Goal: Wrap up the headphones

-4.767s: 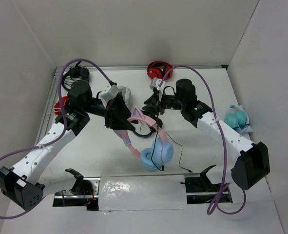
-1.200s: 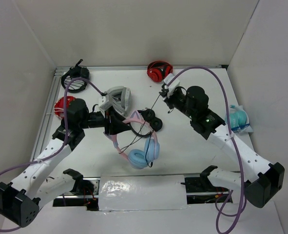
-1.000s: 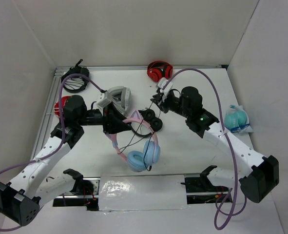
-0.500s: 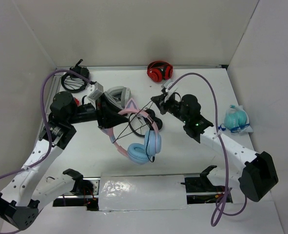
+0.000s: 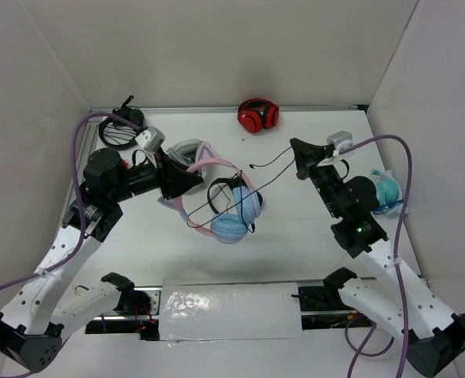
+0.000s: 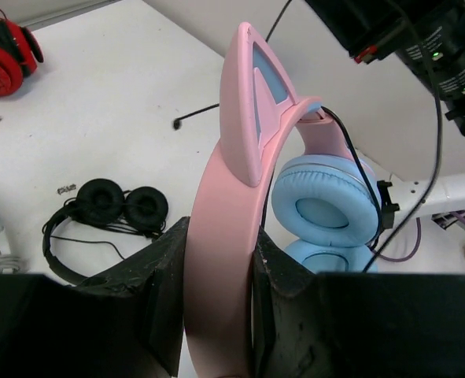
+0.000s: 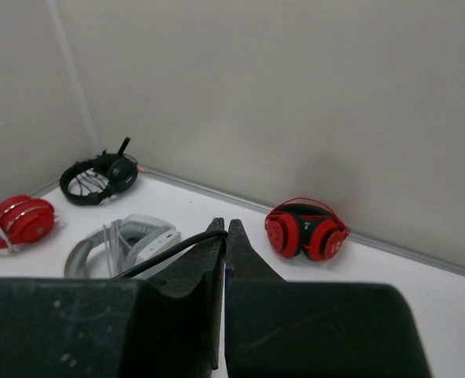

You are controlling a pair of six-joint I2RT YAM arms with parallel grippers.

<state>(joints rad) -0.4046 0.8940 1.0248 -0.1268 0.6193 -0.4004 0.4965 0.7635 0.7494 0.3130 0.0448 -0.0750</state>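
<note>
Left pincer (image 5: 186, 183) is clamped on the pink headband (image 6: 232, 236), pads flat on both sides of it. The headphones (image 5: 224, 209) hang from that grip near the middle of the counter (image 5: 295, 228), a bit toward 9 o'clock, apparently lifted clear of it. The blue cups (image 6: 326, 197) sit folded together at the low end.

Right pincer (image 5: 299, 150) is closed tight on the thin dark cable (image 5: 275, 165), at about 2 o'clock from the cups. The cable runs fairly taut between them, and a short loose tail points back toward 9 o'clock (I think that's the plug end, too small to be sure). I can see a loop or two already lying across the band.

Handling, my read: a light thing, with a springy plastic band that's stiff enough to wind against. The cat ears look snappable, so I'd grip the plain band, as now. The cable is limp, thin and slippery, so I'd pinch it near the free end and not yank at the cup joint.

Red pair (image 5: 256, 116) sits at 12 o'clock and the black pair (image 6: 110, 209) lies under the band, both off-task.
</note>
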